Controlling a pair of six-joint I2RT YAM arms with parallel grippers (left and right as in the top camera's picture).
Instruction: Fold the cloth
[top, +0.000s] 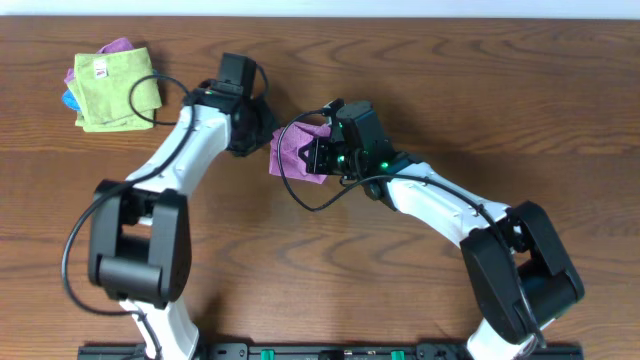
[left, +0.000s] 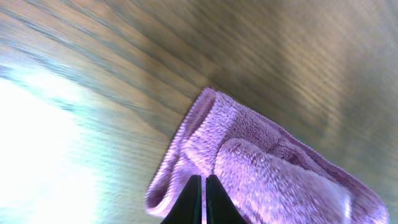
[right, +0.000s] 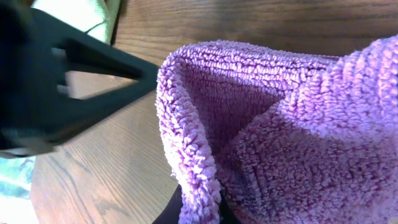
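Purple cloth (top: 290, 152), centre frame, bunched between both arms. Right gripper (right: 198, 214) clamps its edge; left gripper (left: 203, 182) pressed together, empty. Keep corners level, lay edges aligned.

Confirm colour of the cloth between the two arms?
Plain lilac-purple, no pattern. The cloth shows best in the right wrist view.
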